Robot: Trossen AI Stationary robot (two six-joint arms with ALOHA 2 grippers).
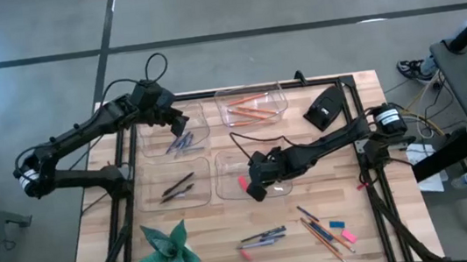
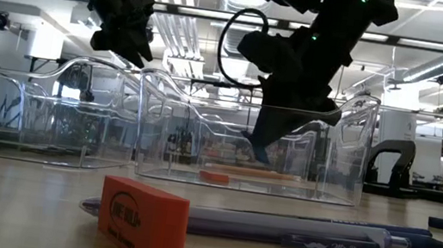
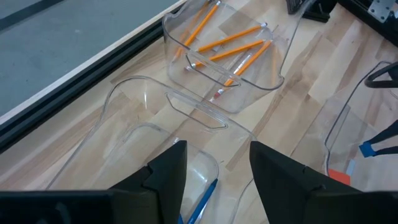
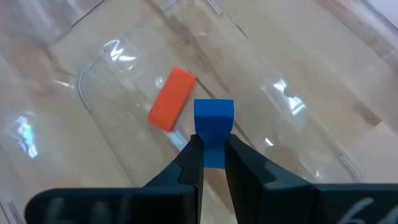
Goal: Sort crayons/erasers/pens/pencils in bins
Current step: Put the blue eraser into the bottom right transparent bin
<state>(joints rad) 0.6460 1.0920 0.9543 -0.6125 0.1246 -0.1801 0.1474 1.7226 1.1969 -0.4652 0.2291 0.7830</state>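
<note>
Blue eraser (image 4: 214, 122) is pinched between the fingers of the right end effector (image 4: 212, 155), which hangs low over the clear bin (image 1: 230, 160) at the middle of the bench (image 1: 368, 186); in the wrist view the block stands on end in the nearly closed tips, above the bin floor. An orange-red eraser (image 4: 171, 107) already lies on that floor, just beside the blue one at about 10 o'clock from it. So the step in hand looks to be dropping an eraser into the eraser bin. By my judgement the next move calls only for letting the fingers part while the block is inside the walls, then lifting clear without catching the rim.

At 10 o'clock on the bench the left end effector (image 3: 214, 171) hovers over the bin with blue sticks (image 1: 180, 142), its fingers spread apart and nothing between them. Pencils (image 3: 231, 42) fill the 12 o'clock bin. More erasers, pens and pencils lie loose near 5 o'clock.
</note>
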